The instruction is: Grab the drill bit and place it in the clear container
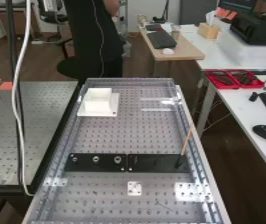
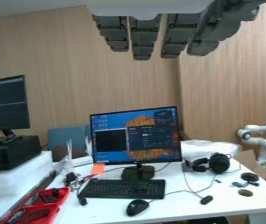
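Robot hand: dark grey, jointed-looking hand (image 2: pixel 143 37), up high in the wrist view, fingers straight and spread, wide open, nothing held.
Drill bit: taken to be the slim, brownish upright rod (image 1: pixel 185 142) by the bench's right side in the high view; too small to confirm. Lower end meets a small dark base (image 1: pixel 179 162) on the smooth black rectangular plate (image 1: pixel 150 162).
Metal bench: grey, perforated top (image 1: pixel 110 135), under the plate.
Clear container: probably the transparent piece with pale, glinting edges (image 1: pixel 158 109), farther up the bench, same side as the rod; walls and opening hard to make out.
White block: squarish, on a flat white base (image 1: pixel 99 96), across from the container; one to steer around.
Handling: rod likely light and stiff, hard rather than fragile. Round, narrow shaft could roll or slip between fingertips.
Where to hold: about mid-shaft, thumb opposing fingers, well above the base. Lift straight up, judging it may bind if tilted.
Risks: knocking it over on approach; at release, a long rod might catch the container's rim or tip out.
Stage: not grasped; approach comes next.
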Controlling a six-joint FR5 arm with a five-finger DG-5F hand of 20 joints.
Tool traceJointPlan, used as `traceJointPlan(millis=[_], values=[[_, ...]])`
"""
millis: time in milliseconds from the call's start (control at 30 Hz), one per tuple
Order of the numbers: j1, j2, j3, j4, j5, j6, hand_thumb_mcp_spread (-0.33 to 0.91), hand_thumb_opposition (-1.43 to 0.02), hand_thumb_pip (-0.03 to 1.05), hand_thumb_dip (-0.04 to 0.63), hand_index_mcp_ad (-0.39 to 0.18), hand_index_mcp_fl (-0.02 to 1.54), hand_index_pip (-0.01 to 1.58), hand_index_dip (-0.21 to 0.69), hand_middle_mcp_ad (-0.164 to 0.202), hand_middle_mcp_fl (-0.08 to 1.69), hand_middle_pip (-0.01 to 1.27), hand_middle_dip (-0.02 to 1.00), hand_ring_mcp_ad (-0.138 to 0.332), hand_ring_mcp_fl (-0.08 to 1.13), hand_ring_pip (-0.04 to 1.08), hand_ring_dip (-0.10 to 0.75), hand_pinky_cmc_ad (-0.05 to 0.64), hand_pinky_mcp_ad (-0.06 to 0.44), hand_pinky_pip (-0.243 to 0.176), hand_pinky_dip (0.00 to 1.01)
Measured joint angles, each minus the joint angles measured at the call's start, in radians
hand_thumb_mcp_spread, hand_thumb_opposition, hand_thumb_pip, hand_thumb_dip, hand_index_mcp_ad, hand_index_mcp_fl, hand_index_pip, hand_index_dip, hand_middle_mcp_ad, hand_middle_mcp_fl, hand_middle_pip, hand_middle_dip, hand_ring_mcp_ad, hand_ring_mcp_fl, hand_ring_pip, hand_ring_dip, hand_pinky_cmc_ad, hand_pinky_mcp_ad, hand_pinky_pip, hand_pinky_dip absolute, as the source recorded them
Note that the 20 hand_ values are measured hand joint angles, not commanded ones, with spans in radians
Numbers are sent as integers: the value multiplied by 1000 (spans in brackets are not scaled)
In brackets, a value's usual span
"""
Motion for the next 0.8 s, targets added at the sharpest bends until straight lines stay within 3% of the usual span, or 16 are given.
traceJointPlan(millis=[67, 167, 233, 300, 433, 633, 800], values=[[0, 0, 0, 0, 0, 0, 0, -5, 2, 7, 2, -5, 0, 14, 10, 10, 21, 26, 68, 12, 12, 14, 61, 56, -10, 17], [0, 1, -1, 1, 1, 1, -9, -3, 7, 0, 2, -5, 3, 14, 5, 7, 21, 26, 63, 12, 12, 14, 51, 52, -10, 19], [0, 1, -1, 2, 1, 1, 75, -159, 82, 7, 7, -5, 3, 10, 9, 5, 52, 26, 70, 12, 5, 10, 61, 70, -10, 61], [0, 2, -2, 2, 1, 1, 141, -305, 113, 7, 10, -5, 17, 0, 12, 0, 75, 24, 93, 14, 17, -3, 133, 103, -28, 122], [0, 2, -2, 1, 2, 3, 148, -555, 108, 7, 24, -7, 45, -30, 26, 9, 112, 26, 187, 14, 54, -19, 283, 204, -68, 213], [1, 4, -2, 0, 1, 1, 171, -681, 108, 7, 73, -5, 66, -30, 75, 3, 141, 26, 232, 16, 87, -21, 382, 264, -91, 278], [2, 5, -3, -2, 0, 1, 166, -695, 108, 7, 80, -5, 68, -30, 79, 2, 145, 26, 250, 17, 87, -21, 417, 291, -106, 290]])
